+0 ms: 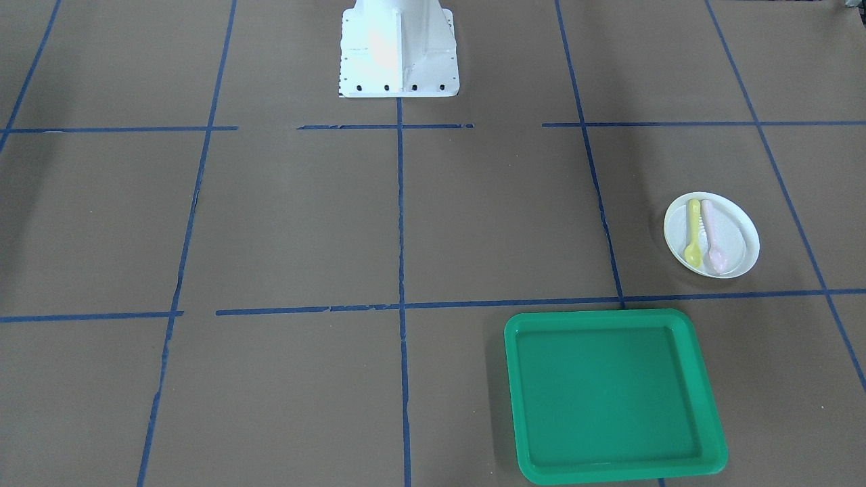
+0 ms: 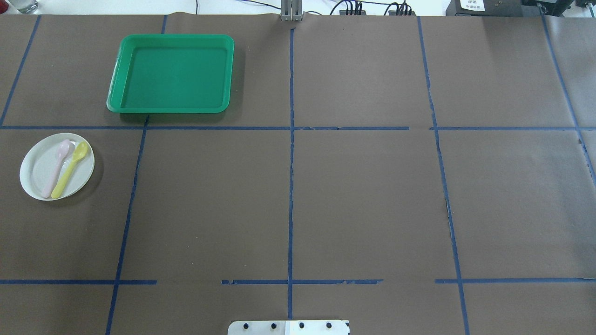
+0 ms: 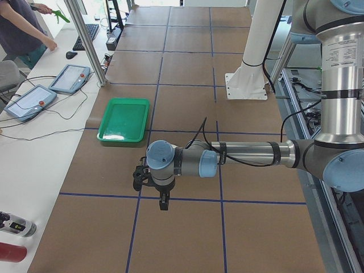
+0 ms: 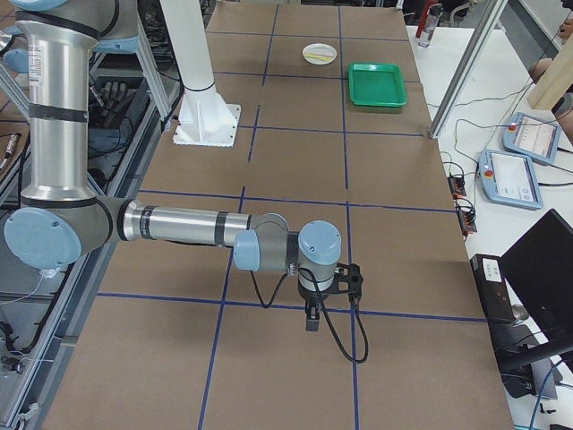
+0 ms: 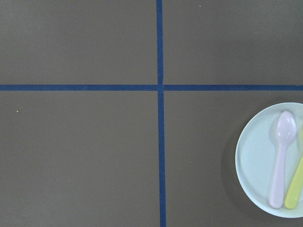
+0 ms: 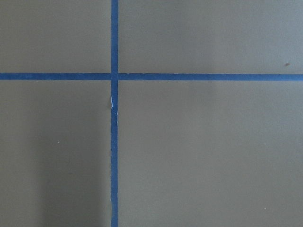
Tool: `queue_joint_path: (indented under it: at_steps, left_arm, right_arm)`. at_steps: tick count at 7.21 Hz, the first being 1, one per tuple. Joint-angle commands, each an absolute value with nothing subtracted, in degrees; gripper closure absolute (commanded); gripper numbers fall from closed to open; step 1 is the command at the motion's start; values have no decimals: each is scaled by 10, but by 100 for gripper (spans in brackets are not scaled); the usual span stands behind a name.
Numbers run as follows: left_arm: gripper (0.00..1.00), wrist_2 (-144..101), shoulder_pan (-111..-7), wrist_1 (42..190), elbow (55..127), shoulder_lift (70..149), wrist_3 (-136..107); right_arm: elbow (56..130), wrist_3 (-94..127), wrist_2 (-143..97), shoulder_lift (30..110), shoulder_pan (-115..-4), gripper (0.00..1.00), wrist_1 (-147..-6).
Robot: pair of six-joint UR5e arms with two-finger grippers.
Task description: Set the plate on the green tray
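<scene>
Left gripper hangs above the brown paper-covered table with blue tape lines, as does the right gripper (I cannot tell how wide either stands). The small round white plate, carrying a pink plastic spoon and a yellow plastic spoon, sits on the table near the large rectangular bright green plastic tray. They do not touch; a tape line runs between them, with brown paper around both.

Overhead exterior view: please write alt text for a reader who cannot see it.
A small white plate holding a pink spoon and a yellow spoon lies near the left edge of a brown table with blue tape lines. An empty green tray sits apart, farther back.
</scene>
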State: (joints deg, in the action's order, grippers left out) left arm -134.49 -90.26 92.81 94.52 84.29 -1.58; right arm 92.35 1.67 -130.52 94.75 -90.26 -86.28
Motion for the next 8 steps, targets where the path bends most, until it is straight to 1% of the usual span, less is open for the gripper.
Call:
queue_joint_path:
  at_steps: [1,3,4,6,7,8]
  left_arm:
    - [0,-1346,-903,928,953,843,-16]
    - [0,-1352,-903,929,958,861,-17]
    - [0,-1352,-897,932,949,880,-23]
    - [0,-1354,-883,951,949,891,-24]
    - [0,-1352,-834,998,947,890,-79]
    - [0,-1352,-799,1054,931,889,-143]
  right_arm:
    - [924,17,-1305,947,-903,0,-862]
    - [924,17,-1305,947,-903,0,-862]
    - [924,17,-1305,947,-903,0,-863]
    - [924,17,-1305,947,-903,0,-862]
    - [924,17,-1305,947,-903,0,-862]
    - [923,17,-1305,947,-903,0,-863]
